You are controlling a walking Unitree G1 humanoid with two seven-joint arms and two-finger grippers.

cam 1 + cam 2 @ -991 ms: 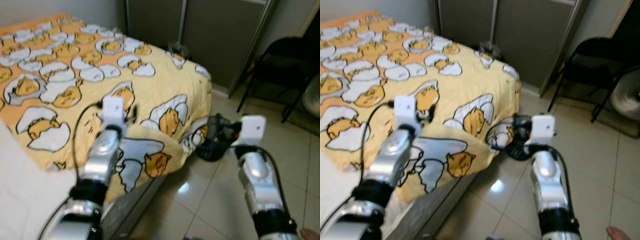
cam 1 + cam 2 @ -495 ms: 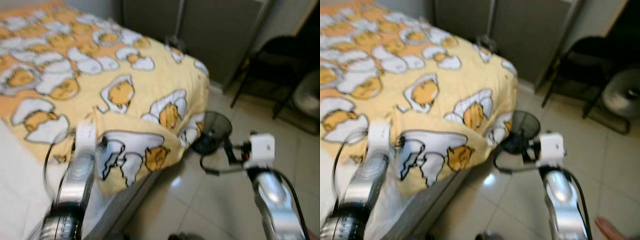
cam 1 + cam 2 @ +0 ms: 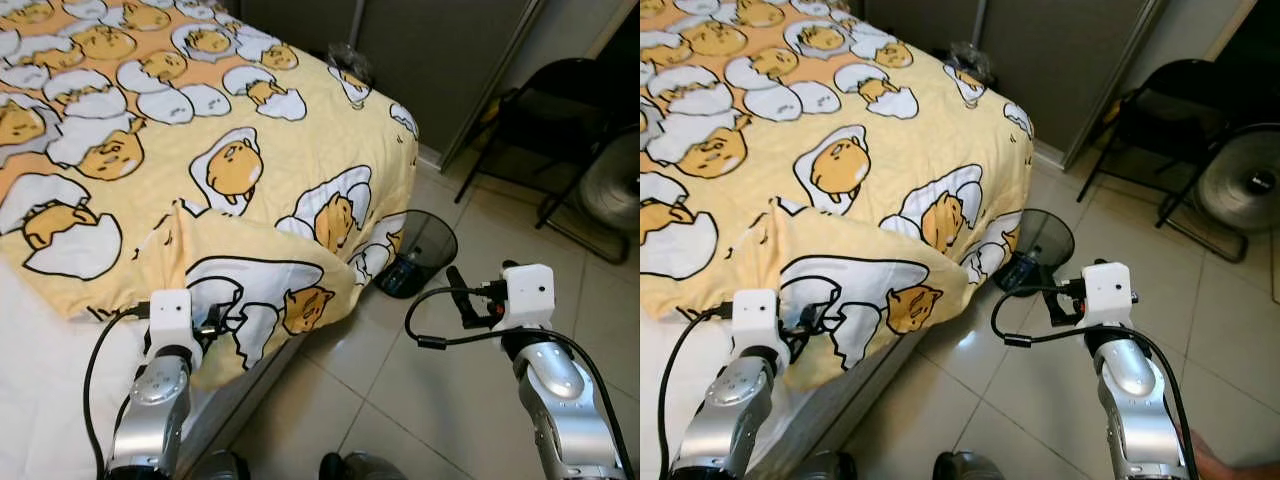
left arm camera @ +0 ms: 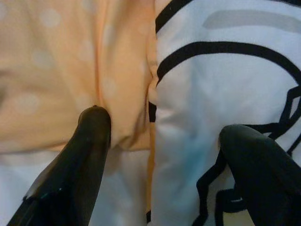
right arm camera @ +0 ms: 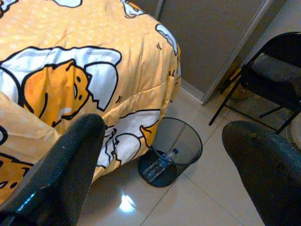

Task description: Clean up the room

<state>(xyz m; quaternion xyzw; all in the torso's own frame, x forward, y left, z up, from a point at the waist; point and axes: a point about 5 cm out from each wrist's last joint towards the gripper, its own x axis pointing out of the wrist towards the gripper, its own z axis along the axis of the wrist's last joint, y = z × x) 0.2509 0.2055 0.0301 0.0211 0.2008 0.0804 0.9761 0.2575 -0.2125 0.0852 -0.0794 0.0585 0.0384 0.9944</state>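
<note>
At bed edge, left claw (image 4: pixel 160 155) spread against blanket (image 3: pixel 250 170) (right claw (image 5: pixel 164 155) spread).

One bed (image 3: pixel 40 400) stands in the room, covered by one yellow blanket (image 3: pixel 300 170) printed with many egg-yolk cartoon figures. One black mesh waste bin (image 3: pixel 420 250) sits on the floor beside the bed's corner, with one plastic bottle (image 5: pixel 161 165) lying inside it. One black folding chair (image 3: pixel 560 120) stands by the wall, and one round fan (image 3: pixel 1245 190) sits just beside it. Two silver arms reach forward, one left gripper (image 4: pixel 164 155) and one right gripper (image 5: pixel 160 155), each with two black fingers.
</note>
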